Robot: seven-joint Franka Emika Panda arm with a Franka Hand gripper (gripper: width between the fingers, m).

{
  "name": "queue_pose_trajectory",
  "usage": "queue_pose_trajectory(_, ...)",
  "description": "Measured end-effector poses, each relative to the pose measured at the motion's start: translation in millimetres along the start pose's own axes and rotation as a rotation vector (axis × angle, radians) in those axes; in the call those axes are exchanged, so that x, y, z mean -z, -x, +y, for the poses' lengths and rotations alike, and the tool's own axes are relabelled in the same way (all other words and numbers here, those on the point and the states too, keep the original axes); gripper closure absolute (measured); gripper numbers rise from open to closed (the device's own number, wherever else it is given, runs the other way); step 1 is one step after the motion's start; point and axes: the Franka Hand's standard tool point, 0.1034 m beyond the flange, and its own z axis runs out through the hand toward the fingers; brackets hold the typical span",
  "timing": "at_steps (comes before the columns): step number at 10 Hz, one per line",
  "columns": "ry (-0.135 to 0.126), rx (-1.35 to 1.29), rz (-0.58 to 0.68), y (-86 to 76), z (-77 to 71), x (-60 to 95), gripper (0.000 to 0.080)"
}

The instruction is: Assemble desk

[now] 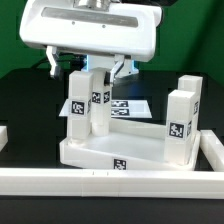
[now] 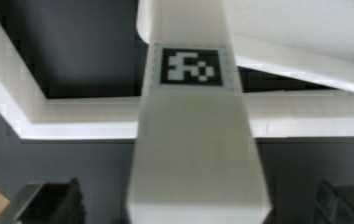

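Black table (image 1: 20,90) behind; desk top (image 1: 110,150) against front rail (image 1: 110,182); gripper (image 1: 97,72) jaws spread, straddling upright leg (image 1: 88,100), clear both sides.

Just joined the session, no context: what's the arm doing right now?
It's assembling a desk. The white plastic tray-like desk top lies on the black table, with white square-section tagged leg blocks standing at its corners. The arm's two-finger gripper hangs over one upright leg block at the exterior view's left, jaws open on either side of it, not gripping. Two more leg blocks stand on the right. Long white border rails run along the front.
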Motion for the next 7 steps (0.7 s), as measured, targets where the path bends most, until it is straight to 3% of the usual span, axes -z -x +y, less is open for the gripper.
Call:
queue_pose_trajectory(3,-0.031,-0.020,-0.036,-8.4,4.9,14.8,0.0150)
queue_pose_trajectory(5,-0.036,-0.018,-0.060,-4.2,2.4,11.5,0.0150)
queue_pose_trajectory(7,-0.061,-0.022,-0.165,5.4,0.8,3.2,0.0150)
